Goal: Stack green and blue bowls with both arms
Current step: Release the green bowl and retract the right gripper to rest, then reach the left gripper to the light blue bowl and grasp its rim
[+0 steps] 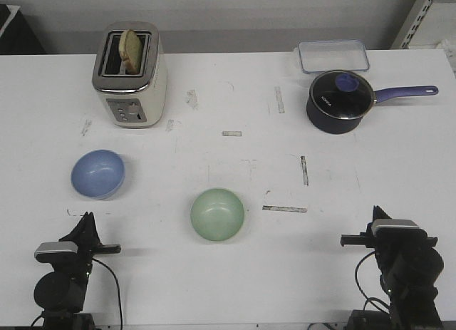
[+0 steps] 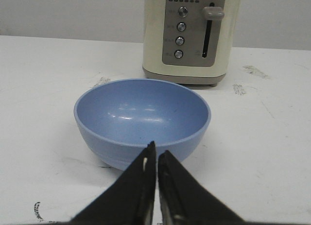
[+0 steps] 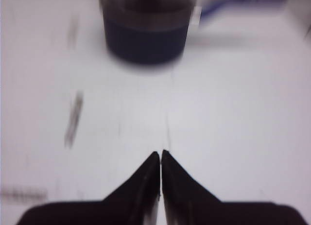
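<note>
Both grippers, left (image 2: 156,152) and right (image 3: 161,159), are pressed together, with the blue bowl (image 1: 97,173) and green bowl (image 1: 217,214) apart on the table (image 1: 235,95).

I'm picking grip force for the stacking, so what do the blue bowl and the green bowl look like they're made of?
The blue bowl looks like molded plastic or melamine: uniform colour, thick rounded rim, soft satin highlights inside instead of sharp glaze glints. The green bowl has the same shape and even matte look, so probably the same material, though it appears only in the front view.

Two black jointed arms, left (image 1: 63,273) and right (image 1: 399,262); silver-grey wrist caps; trailing black cables.
</note>
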